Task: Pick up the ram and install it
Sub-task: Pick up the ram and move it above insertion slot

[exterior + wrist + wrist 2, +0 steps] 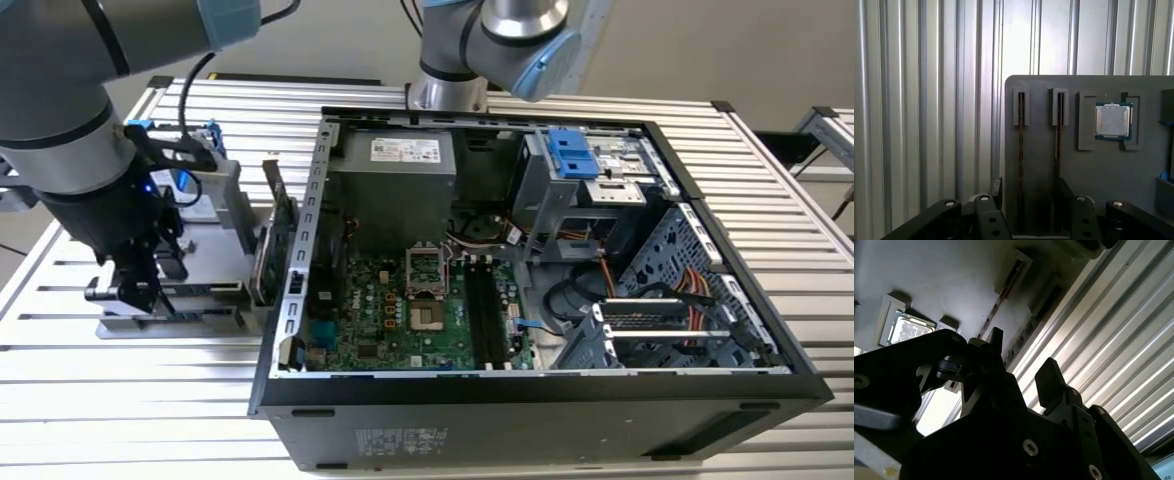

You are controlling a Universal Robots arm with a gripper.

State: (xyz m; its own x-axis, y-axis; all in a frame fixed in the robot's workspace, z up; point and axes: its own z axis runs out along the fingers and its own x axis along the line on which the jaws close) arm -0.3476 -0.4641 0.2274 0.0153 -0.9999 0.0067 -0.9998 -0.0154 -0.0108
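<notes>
While end effector [1029,183] hangs open | ram [1021,150] edge-on in slot of grey holder [1040,165] | long axis along slot

Bright, even light, streaky glare on the ribbed table [1124,330], gripper [1023,352] a dark silhouette.

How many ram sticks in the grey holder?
2. One ram stands edge-on in a slot of the holder; the other ram in the next slot. More may be hidden.

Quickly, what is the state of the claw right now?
Claw: open, holding nothing, over the gray holder.
</notes>
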